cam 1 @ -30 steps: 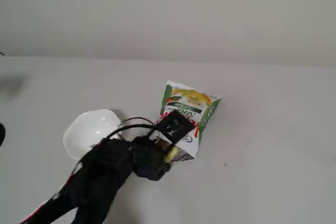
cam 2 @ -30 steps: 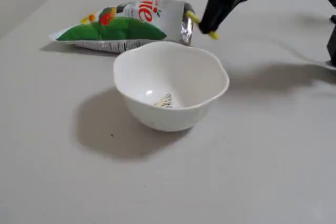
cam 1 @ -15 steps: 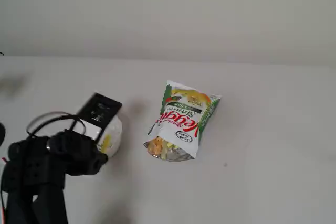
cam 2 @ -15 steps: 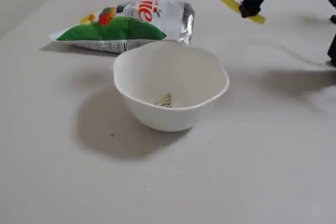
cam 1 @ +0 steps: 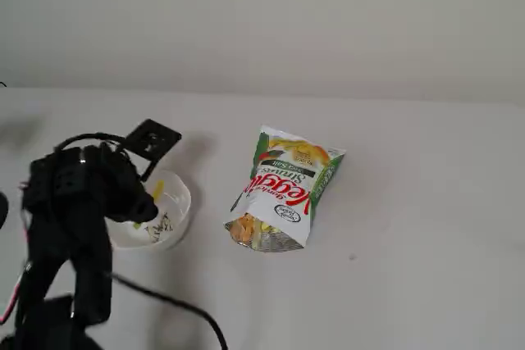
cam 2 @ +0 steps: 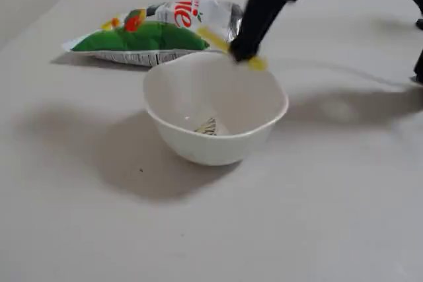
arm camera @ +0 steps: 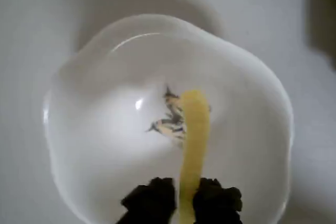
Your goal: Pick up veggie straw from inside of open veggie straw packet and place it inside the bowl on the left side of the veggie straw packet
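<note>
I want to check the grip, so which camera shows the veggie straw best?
The wrist view: the veggie straw fills the middle, clamped between the dark fingers above the bowl. In one fixed view it is a small yellow sliver; in the other it is blurred.

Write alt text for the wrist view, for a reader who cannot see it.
A thin pale-yellow veggie straw is pinched in the black gripper at the bottom edge and reaches up over the middle of a white wavy-rimmed ceramic bowl. The bowl has a small dark drawing inside and sits on a pale table.
</note>
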Controlling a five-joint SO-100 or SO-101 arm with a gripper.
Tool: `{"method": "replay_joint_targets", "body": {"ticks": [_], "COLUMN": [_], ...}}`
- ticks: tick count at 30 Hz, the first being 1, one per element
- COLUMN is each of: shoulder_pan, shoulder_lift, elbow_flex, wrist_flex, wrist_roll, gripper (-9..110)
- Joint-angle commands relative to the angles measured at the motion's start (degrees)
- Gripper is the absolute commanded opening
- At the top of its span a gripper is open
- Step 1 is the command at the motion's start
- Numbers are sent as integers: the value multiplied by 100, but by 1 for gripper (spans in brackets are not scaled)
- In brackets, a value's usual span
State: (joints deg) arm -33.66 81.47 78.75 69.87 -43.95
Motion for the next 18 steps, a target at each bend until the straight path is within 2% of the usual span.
{"method": "replay_joint_targets", "body": {"ticks": [1, 6, 18], "shoulder_pan": [-220, -220, -53], "shoulder_lift": [-79, 114, 1793], "elbow_flex": [-554, -554, -439], "wrist_flex": [-132, 53, 1600], "wrist_roll": [132, 123, 123], "gripper": [18, 18, 19]}}
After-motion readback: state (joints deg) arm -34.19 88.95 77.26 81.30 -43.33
